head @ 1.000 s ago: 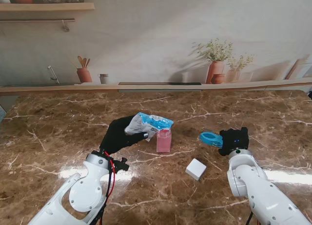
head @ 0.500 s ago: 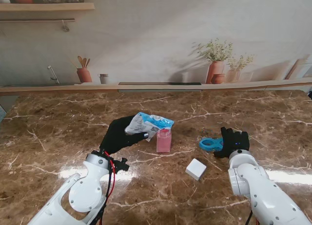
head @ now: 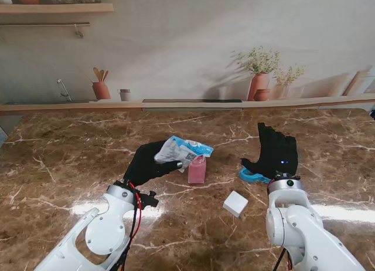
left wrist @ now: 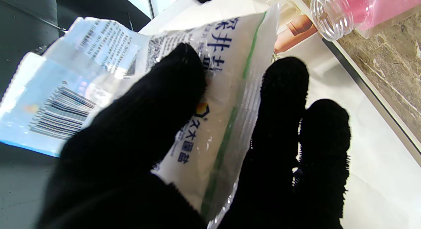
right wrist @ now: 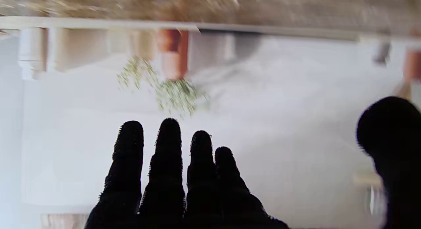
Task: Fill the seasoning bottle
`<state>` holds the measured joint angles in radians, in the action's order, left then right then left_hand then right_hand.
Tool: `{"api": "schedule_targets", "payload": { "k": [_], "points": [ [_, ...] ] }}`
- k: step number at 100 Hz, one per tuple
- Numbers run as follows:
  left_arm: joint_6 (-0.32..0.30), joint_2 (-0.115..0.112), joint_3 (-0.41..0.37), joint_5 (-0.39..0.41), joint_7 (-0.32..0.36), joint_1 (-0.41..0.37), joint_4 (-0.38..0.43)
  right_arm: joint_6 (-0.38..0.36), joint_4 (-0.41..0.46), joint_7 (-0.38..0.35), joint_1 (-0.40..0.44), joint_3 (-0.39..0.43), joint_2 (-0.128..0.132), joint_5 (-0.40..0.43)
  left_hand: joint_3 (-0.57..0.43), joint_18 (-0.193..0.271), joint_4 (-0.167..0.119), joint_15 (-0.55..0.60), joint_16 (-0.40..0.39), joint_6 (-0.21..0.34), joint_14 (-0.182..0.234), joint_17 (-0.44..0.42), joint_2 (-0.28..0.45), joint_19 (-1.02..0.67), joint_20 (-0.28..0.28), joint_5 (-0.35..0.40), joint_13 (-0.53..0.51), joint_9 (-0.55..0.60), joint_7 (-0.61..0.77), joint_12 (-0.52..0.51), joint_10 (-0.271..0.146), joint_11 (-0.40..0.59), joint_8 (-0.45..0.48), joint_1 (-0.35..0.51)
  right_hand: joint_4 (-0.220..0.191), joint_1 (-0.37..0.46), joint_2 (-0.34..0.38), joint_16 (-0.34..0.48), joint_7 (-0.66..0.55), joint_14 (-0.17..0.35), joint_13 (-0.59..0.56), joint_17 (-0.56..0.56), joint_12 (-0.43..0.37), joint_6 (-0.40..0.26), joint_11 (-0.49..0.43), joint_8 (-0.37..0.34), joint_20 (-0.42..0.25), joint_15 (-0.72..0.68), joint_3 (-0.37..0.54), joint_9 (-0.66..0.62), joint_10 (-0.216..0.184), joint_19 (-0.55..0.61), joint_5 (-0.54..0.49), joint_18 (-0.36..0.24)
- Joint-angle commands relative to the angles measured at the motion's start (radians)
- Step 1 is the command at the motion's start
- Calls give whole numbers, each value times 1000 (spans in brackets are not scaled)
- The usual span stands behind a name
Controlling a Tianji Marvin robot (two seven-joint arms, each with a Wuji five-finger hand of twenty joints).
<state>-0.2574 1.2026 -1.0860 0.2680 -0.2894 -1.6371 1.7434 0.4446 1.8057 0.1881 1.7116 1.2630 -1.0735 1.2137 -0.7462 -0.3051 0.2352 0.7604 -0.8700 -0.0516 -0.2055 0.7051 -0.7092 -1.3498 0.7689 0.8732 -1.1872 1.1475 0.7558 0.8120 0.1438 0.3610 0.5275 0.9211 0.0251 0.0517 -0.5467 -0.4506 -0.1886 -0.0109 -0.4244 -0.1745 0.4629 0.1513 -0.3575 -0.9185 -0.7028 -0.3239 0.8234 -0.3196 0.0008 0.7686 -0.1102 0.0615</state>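
The right hand [head: 274, 152] has let go of the blue ring [head: 252, 176] it carried a second ago and has risen clear of it; its fingers [right wrist: 168, 156] now point up, spread and holding nothing (the wrist view shows only the wall past them). The ring lies on the counter [head: 70, 165] just nearer to me than that hand, well in from the right edge. The left hand [head: 147, 163] has shifted slightly toward the bottle [head: 197, 169], and the bag [head: 183, 151] it grips has tipped a little more over it. Thumb and fingers [left wrist: 283, 100] clamp the bag's clear plastic, white grains showing inside. The bottle stands upright near the counter's middle, cap off, pink contents filling most of it; its open mouth [left wrist: 330, 15] sits beside the bag's corner. A white cube [head: 235, 203] rests nearer to me, apart from both.
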Motion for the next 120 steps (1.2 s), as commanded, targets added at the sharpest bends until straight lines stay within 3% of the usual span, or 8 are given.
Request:
{"api": "schedule_targets", "payload": {
  "k": [1, 43, 53, 61, 67, 73, 104, 120],
  "points": [
    [7, 1, 7, -5, 9, 3, 10, -14, 48, 34, 22, -23, -27, -34, -173, 5, -23, 19, -6, 146, 13, -8, 143, -15, 20, 140, -30, 20, 173, 12, -66, 42, 67, 128, 1, 0, -16, 5, -8, 2, -42, -15, 2, 0, -1, -3, -9, -8, -9, -22, -8, 0, -19, 17],
    [35, 0, 37, -29, 35, 25, 17, -255, 174, 210, 92, -81, -57, -196, -162, 5, -25, 17, -6, 139, 11, -9, 150, -14, 21, 130, -30, 17, 175, 10, -53, 41, 49, 133, 19, 71, -91, -79, -64, 30, -240, -154, 25, -54, -11, 73, -65, -72, -32, -198, -43, 105, -167, 35],
    [40, -1, 38, -29, 40, 26, 18, -271, 163, 294, 81, -100, -72, -226, -162, 3, -25, 17, -6, 139, 10, -11, 151, -13, 21, 130, -30, 17, 177, 9, -52, 40, 46, 133, 14, 204, -113, -162, -187, 74, -400, -279, 83, -162, -85, 92, -101, -186, -63, -436, -101, 233, -371, 23],
    [44, -5, 36, -30, 53, 26, 20, -266, 166, 338, 74, -110, -87, -271, -161, 1, -25, 17, -6, 138, 8, -12, 153, -13, 22, 130, -29, 17, 178, 10, -51, 42, 45, 133, -39, 485, 10, -225, -367, 101, -554, -389, 173, -280, -136, 100, -79, -309, -201, -636, -147, 375, -529, 11],
    [49, -8, 34, -30, 67, 26, 22, -280, 169, 356, 69, -111, -99, -322, -161, -1, -25, 15, -6, 135, 6, -21, 158, -12, 23, 127, -25, 13, 180, 13, -49, 44, 45, 135, 144, 459, -133, -261, -645, 103, -638, -441, 308, -404, -133, 209, -69, -412, 315, -785, -163, 469, -582, 13],
    [53, -10, 33, -27, 74, 27, 24, -301, 180, 352, 70, -107, -107, -373, -160, -3, -23, 15, -7, 134, 3, -28, 164, -14, 26, 123, -23, 10, 185, 17, -51, 50, 48, 137, 227, 498, -139, -302, -710, 97, -693, -474, 354, -458, -184, 185, -84, -521, 423, -874, -171, 556, -686, 20],
    [89, -24, 21, -10, 120, 28, 35, -358, 245, 245, 90, -55, -115, -560, -178, -23, -6, 31, -35, 154, -20, -71, 214, -33, 59, 120, 2, -17, 247, 37, -67, 151, 144, 160, 202, 569, -208, -419, -734, 95, -796, -562, 500, -503, -357, 17, -93, -846, 564, -985, -149, 799, -844, 27],
    [106, -30, 10, -3, 143, 28, 40, -368, 274, 168, 92, -23, -116, -689, -198, -36, -12, 45, -47, 174, -32, -81, 232, -40, 73, 150, 4, -13, 272, 42, -81, 203, 174, 166, 150, 568, -383, -439, -742, 37, -878, -608, 495, -459, -409, -13, -109, -928, 746, -1076, -101, 891, -962, 67]
  ]
}}
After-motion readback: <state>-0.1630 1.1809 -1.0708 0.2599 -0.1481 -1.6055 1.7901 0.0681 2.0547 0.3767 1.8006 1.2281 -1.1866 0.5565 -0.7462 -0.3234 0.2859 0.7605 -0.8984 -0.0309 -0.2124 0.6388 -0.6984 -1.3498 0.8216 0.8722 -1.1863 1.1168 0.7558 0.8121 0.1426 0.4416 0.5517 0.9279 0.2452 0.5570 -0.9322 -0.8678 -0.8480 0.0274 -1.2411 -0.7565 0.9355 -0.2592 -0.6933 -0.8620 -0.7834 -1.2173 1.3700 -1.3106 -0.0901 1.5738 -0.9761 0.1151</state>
